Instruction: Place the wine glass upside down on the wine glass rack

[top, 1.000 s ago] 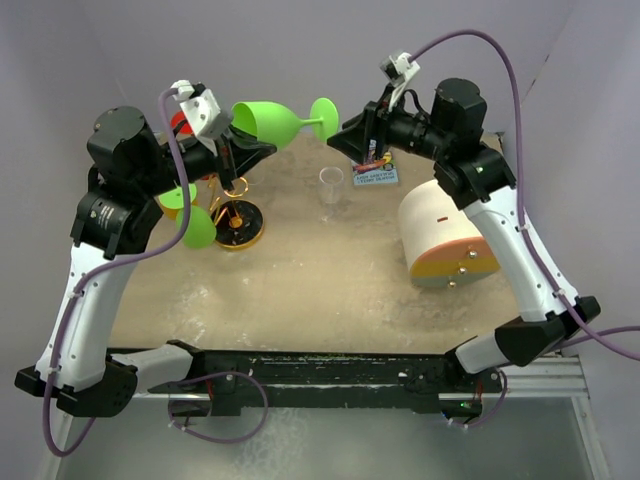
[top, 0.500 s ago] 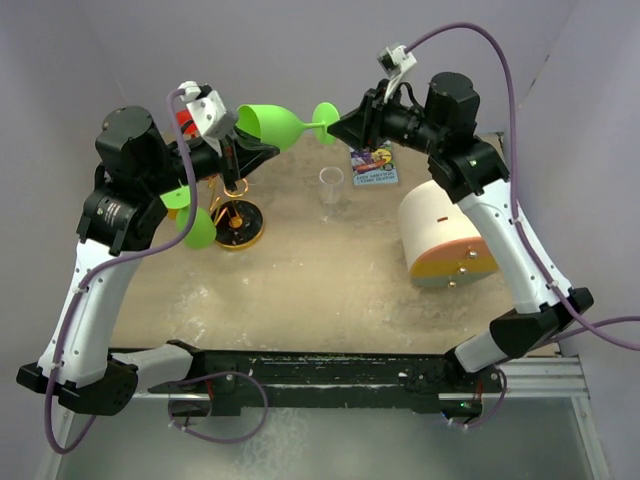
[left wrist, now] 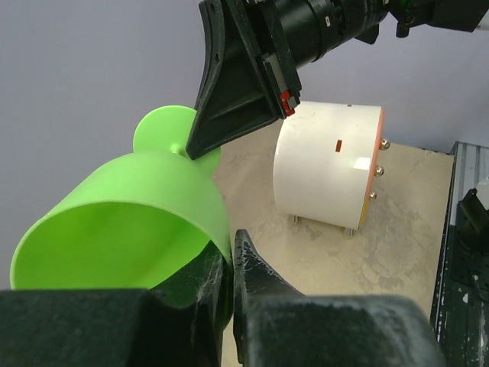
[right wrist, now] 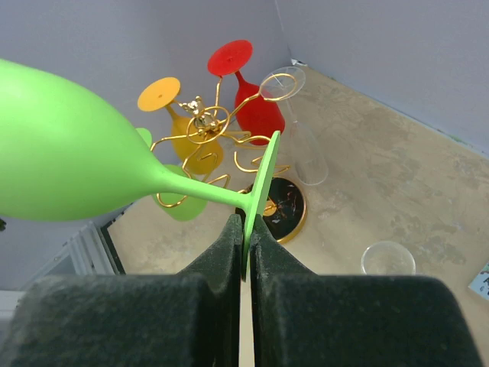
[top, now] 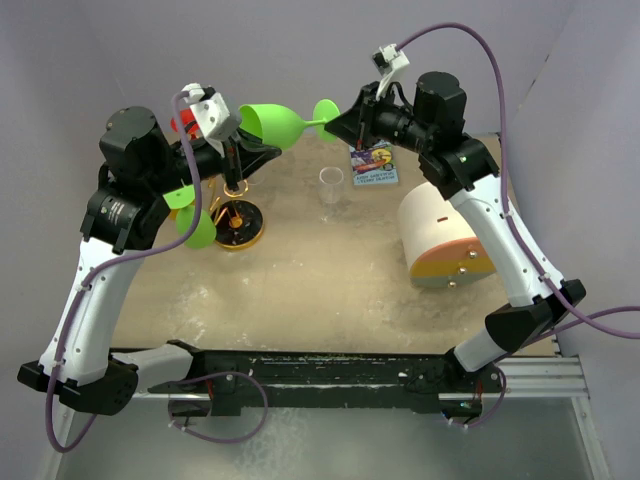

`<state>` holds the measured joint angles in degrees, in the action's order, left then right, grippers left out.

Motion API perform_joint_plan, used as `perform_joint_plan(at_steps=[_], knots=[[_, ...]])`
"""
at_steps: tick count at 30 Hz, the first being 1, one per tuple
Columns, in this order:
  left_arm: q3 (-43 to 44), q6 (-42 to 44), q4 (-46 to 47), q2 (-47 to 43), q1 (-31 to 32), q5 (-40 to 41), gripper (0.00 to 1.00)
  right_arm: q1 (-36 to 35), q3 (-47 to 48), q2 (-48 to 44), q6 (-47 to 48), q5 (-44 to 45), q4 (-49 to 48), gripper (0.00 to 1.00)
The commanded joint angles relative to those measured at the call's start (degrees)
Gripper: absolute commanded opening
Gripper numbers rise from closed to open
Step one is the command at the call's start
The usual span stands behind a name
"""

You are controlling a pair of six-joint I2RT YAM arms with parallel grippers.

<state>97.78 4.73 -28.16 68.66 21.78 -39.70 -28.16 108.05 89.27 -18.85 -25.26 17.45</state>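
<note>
A bright green wine glass (top: 275, 125) hangs on its side in the air above the back left of the table. My left gripper (top: 243, 143) pinches the rim of its bowl (left wrist: 130, 222), one finger inside and one outside; in the left wrist view the left gripper (left wrist: 229, 251) still has the wall between its tips. My right gripper (top: 337, 122) is shut on the thin round foot (right wrist: 262, 172), seen edge-on in the right wrist view at the right gripper (right wrist: 246, 223). The wine glass rack (right wrist: 206, 126), gold wire on a black disc (top: 238, 222), stands below the glass.
On the rack hang a red glass (right wrist: 252, 107), a yellow one (right wrist: 187, 149), a green one (top: 198, 228) and a clear one (right wrist: 304, 149). A small clear cup (top: 331, 183), a printed card (top: 374, 165) and a white drum with an orange face (top: 445, 235) sit on the table.
My right gripper has moved left onto the glass's foot and closed on it. The left gripper keeps the rim and has hardly moved.
</note>
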Motion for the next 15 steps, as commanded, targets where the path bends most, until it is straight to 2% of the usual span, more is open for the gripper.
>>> perform_joint_plan(at_steps=[1,9,15], knots=[[-0.41,-0.02,3.26,-1.21,-0.51,0.03,0.15,0.0,2.04,-2.01,0.65,4.52,-0.06,0.0],[-2.51,0.64,2.12,-3.78,-1.89,-0.45,0.5,0.04,1.69,-4.11,5.55,11.99,0.54,0.0],[-3.14,5.26,-2.66,-7.42,-3.78,3.28,0.7,0.04,0.53,-5.72,15.8,20.68,0.5,0.0]])
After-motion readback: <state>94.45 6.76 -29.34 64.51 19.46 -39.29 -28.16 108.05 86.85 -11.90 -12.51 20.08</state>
